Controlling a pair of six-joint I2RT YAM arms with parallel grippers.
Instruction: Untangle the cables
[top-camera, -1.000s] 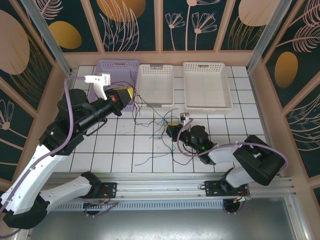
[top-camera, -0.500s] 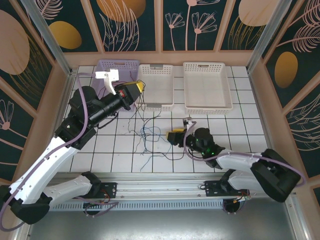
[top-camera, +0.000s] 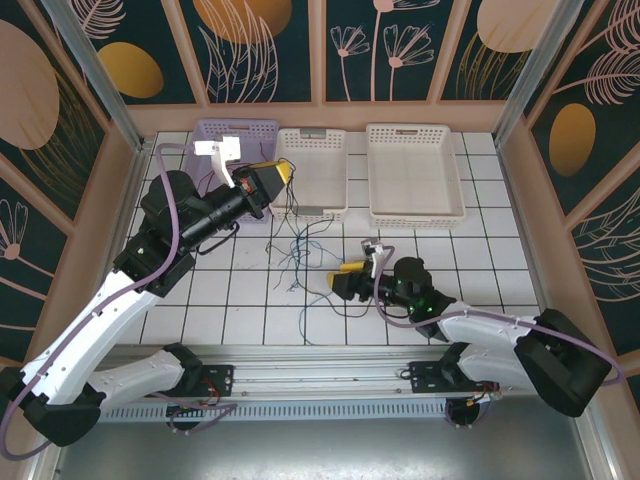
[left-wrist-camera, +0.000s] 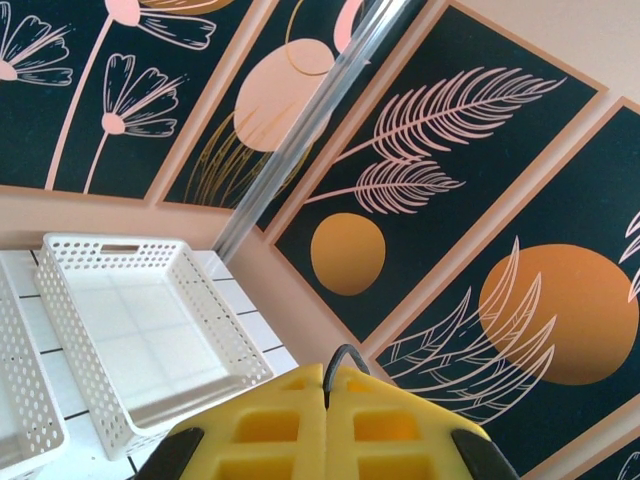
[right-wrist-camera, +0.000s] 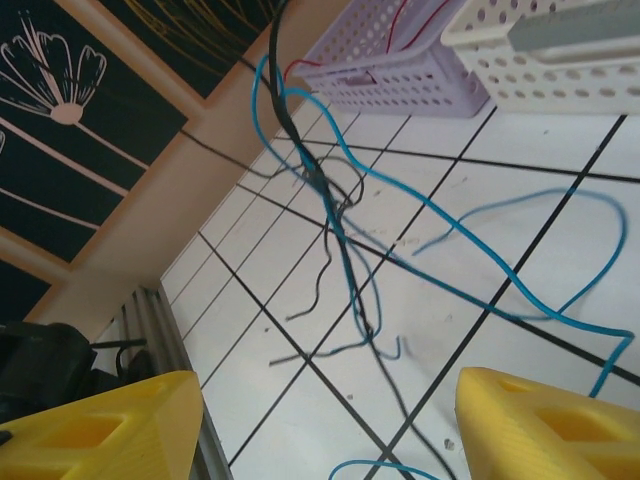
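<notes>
- The cables (top-camera: 290, 250), blue and dark strands snarled together, hang from the raised left gripper and trail across the tiled table (top-camera: 480, 250) in front of the baskets. Their knot (right-wrist-camera: 318, 180) sits mid-strand, so a hard pull would likely cinch it tighter rather than free it.
- The left gripper (top-camera: 268, 178), its fingers pressed together on a dark cable loop (left-wrist-camera: 343, 352), has only a thin pinch. Under tension the wire could slide out and drop.
- The right gripper (top-camera: 350, 278) is low over the tiles, fingers apart with nothing between them. It risks closing on several strands at once, or missing the thin wire altogether.
- Loose ends reach toward the lilac basket (top-camera: 235, 135) and the nearer white basket (top-camera: 312, 170). A wide sweep could catch a wire on their perforated walls and shift them.
</notes>
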